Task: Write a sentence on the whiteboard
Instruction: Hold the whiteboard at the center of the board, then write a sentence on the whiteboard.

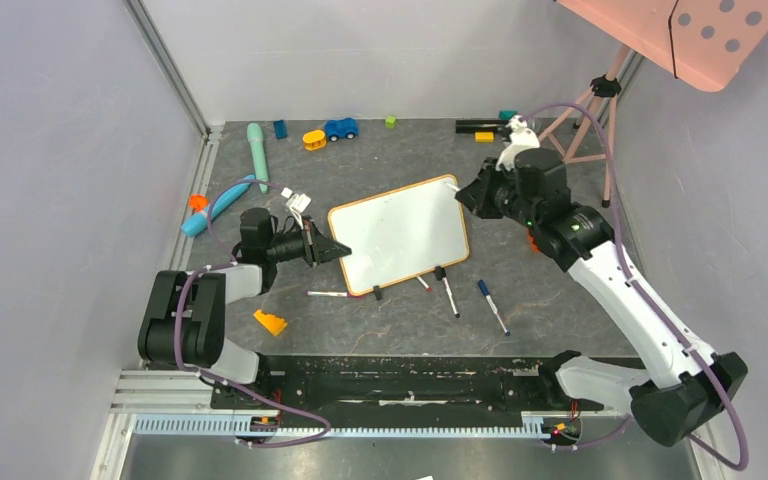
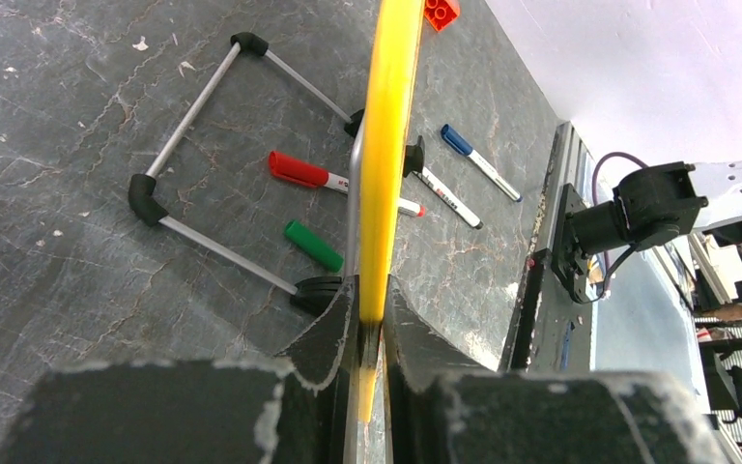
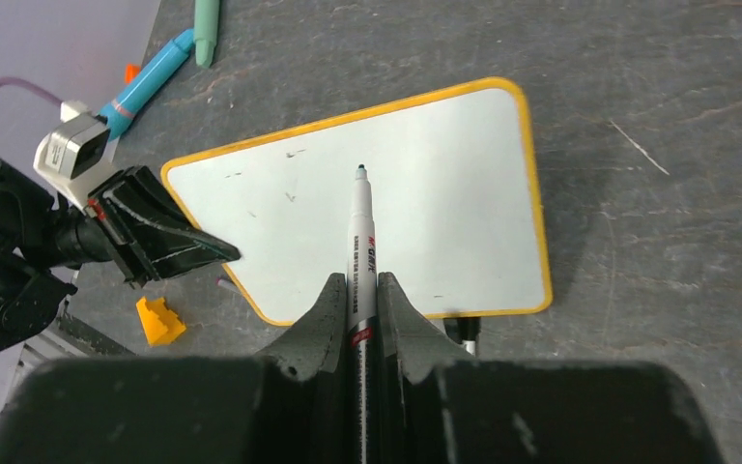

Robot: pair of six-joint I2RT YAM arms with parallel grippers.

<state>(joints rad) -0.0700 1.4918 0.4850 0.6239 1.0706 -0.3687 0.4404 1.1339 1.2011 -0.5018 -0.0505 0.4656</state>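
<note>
Whiteboard (image 1: 400, 232), orange-framed, propped up near the middle of the desk (image 1: 560, 300), its long sides skewed to the desk's edges. Its left edge is clamped between the narrow jaws of the left tool (image 2: 372, 309). A marker (image 3: 360, 242) is gripped in the closed right tool (image 3: 360, 290), uncapped tip forward over the white face; whether the tip touches cannot be told. Only faint specks are seen on the face. Loose pens (image 1: 448, 296) are strewn just beside the board's near edge, and a green cap (image 2: 313, 246) lies under it.
</note>
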